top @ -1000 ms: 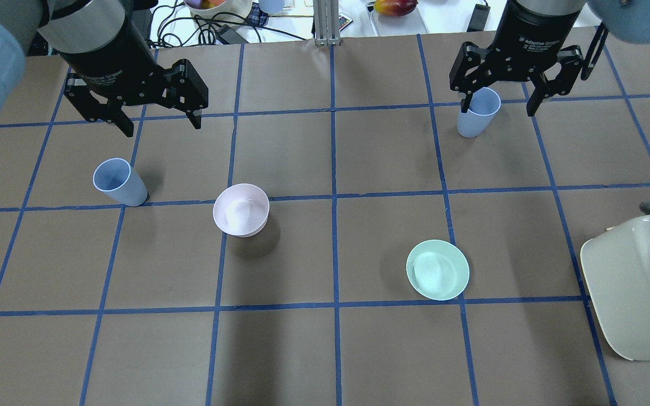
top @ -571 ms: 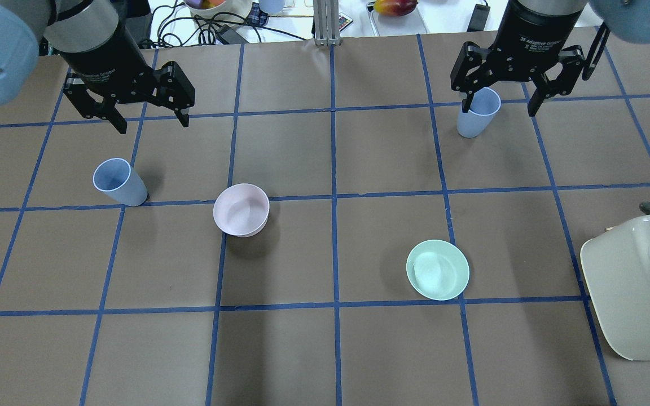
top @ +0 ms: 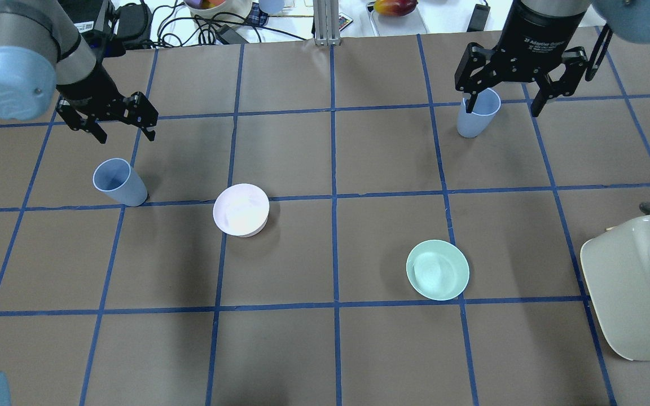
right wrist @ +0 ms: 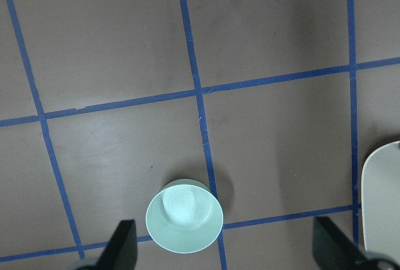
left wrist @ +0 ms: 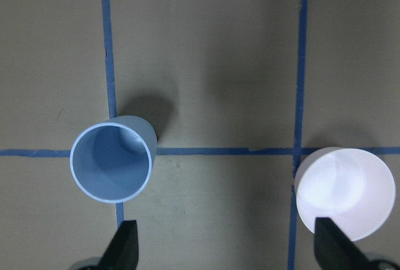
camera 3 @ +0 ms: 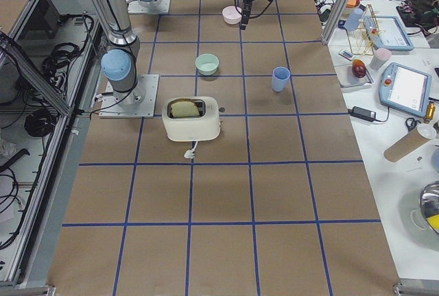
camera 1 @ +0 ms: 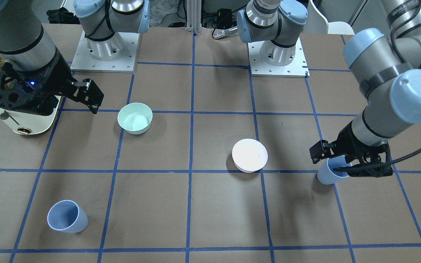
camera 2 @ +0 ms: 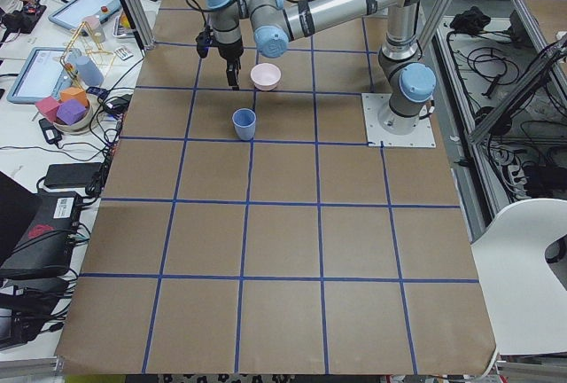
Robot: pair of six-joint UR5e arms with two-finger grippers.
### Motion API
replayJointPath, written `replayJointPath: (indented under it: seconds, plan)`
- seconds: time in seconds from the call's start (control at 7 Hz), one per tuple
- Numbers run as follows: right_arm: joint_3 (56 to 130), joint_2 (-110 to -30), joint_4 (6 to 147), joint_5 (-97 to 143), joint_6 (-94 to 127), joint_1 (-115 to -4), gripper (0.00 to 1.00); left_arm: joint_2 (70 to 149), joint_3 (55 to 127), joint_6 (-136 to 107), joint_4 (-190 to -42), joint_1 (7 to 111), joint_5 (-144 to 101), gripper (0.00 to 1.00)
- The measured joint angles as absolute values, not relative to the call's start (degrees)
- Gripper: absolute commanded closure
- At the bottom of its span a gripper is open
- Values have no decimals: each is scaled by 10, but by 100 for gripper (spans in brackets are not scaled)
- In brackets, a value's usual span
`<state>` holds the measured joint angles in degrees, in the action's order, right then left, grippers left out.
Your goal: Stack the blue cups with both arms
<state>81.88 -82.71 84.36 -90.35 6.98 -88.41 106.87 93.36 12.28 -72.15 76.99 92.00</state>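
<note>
One blue cup (top: 119, 182) stands upright on the left of the table; it also shows in the left wrist view (left wrist: 112, 160) and the front view (camera 1: 328, 175). My left gripper (top: 126, 134) is open and empty, hovering well above and beyond this cup; its fingertips (left wrist: 127, 237) frame the bottom of the wrist view. The second blue cup (top: 477, 116) stands upright at the far right, also in the front view (camera 1: 66, 216). My right gripper (top: 501, 110) is open and empty, high above it, with the cup under one fingertip's side.
A pale pink bowl (top: 241, 209) stands right of the left cup. A mint-green bowl (top: 437, 269) sits nearer, on the right. A cream toaster (top: 635, 285) stands at the right edge. Cables and clutter lie beyond the table's far edge.
My left gripper has dropped lower and shifted left toward the left cup, still open. My right gripper has barely moved. Cups and bowls have not moved.
</note>
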Motion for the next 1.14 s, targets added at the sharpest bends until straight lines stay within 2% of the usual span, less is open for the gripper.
replayJointPath:
  seconds: [0.14,0.29,0.43,0.86,1.14]
  plan:
    - [819,-826,845,-904,68,-880,0,1081,977,134,-669,758,937,14]
    - [819,-824,850,-905,66,-878,0,1090,1005,142,-638,749,954,68]
    - [816,-813,866,-906,61,-873,0,1098,1019,144,-627,744,970,100]
    - [803,-725,987,-905,24,-851,0,1110,1020,137,-618,747,975,100]
    - [797,-664,1043,-905,-24,-828,0,1111,990,134,-611,767,956,100]
